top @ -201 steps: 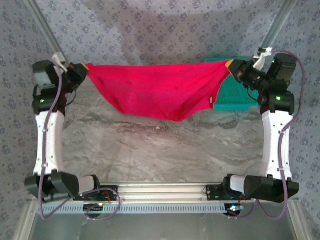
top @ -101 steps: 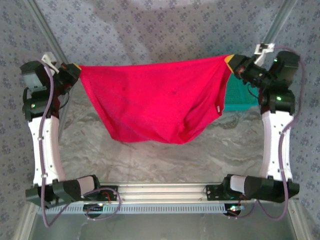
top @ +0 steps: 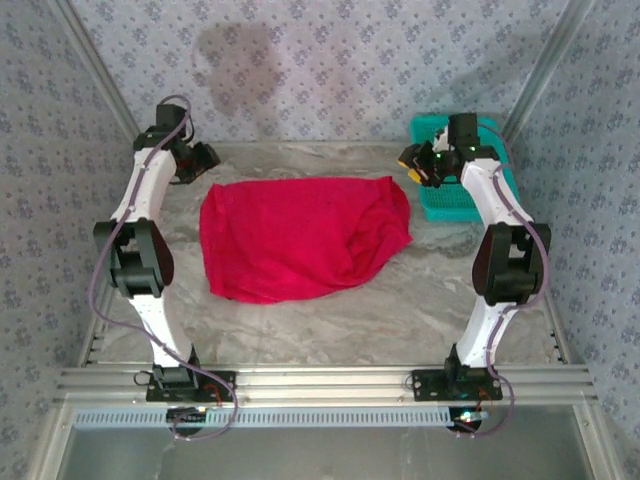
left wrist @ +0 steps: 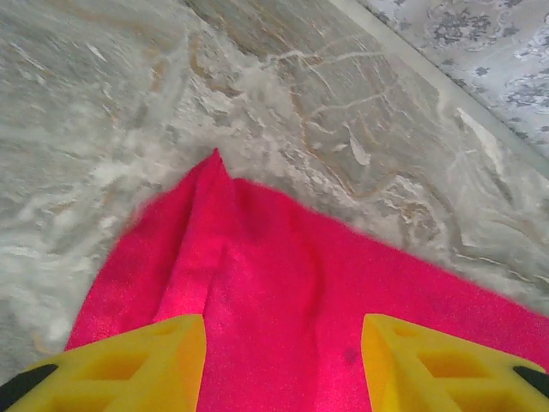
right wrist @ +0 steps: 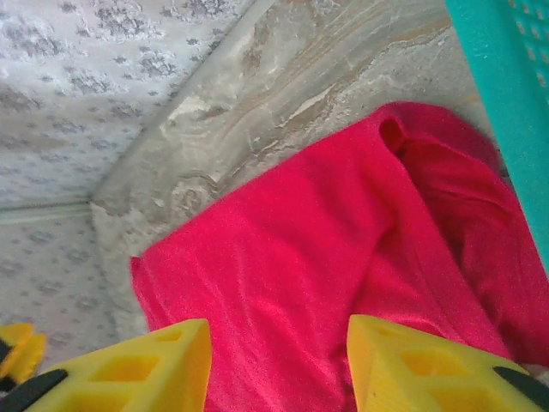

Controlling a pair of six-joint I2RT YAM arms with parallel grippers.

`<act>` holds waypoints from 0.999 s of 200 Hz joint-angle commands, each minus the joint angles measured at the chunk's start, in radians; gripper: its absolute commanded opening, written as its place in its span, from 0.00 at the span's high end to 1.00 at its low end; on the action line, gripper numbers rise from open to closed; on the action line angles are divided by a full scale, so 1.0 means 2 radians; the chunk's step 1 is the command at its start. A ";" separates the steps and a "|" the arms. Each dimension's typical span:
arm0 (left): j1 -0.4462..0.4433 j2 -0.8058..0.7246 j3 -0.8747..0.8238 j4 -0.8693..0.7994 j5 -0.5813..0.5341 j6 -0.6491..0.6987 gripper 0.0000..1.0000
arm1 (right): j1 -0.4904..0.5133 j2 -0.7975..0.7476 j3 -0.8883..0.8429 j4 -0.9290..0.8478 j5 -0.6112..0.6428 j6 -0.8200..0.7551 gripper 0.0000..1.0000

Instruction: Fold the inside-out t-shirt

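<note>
The shirt [top: 300,235] lies crumpled in the middle of the table [top: 380,320], free of both arms. The left gripper [top: 203,160] hangs over its 10 o'clock corner, yellow fingers [left wrist: 137,360] apart and empty. The right gripper [top: 410,165], at 2 o'clock, is likewise parted and empty, beside the basket [top: 455,200]

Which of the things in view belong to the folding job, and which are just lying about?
Part of the job:
red t-shirt, lying rumpled on the table
left gripper, open over the shirt's far left corner
right gripper, open over its far right corner

Just lying about:
teal mesh basket, far right, beside the shirt
</note>
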 commanded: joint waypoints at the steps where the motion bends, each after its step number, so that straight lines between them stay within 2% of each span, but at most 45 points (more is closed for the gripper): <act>1: -0.062 -0.105 -0.118 0.024 -0.025 0.011 0.54 | 0.032 -0.076 -0.071 -0.031 0.058 -0.054 0.50; 10: -0.095 -0.129 -0.176 0.063 -0.010 0.001 0.54 | 0.049 -0.096 -0.111 -0.022 0.068 -0.057 0.51; 27: -0.148 -0.144 -0.251 0.133 0.026 -0.032 0.54 | 0.084 -0.120 -0.174 -0.010 0.085 -0.070 0.59; 37: -0.175 -0.140 -0.272 0.161 0.042 -0.053 0.54 | 0.103 -0.124 -0.200 -0.010 0.096 -0.077 0.65; 57: -0.224 -0.121 -0.291 0.227 0.068 -0.080 0.55 | 0.119 -0.120 -0.253 0.002 0.103 -0.082 0.68; 80: -0.268 -0.078 -0.266 0.243 0.076 -0.092 0.53 | 0.120 -0.101 -0.294 0.049 0.089 -0.062 0.67; 120: -0.319 -0.009 -0.209 0.242 0.078 -0.114 0.44 | 0.129 -0.041 -0.271 0.068 0.077 -0.054 0.56; 136: -0.337 0.017 -0.181 0.230 0.069 -0.113 0.42 | 0.131 -0.030 -0.267 0.063 0.078 -0.051 0.55; 173: -0.362 0.074 -0.115 0.194 0.054 -0.101 0.41 | 0.124 -0.068 -0.281 0.028 0.101 -0.048 0.57; 200: -0.364 0.118 -0.083 0.154 0.040 -0.084 0.41 | 0.112 -0.102 -0.295 0.015 0.106 -0.052 0.62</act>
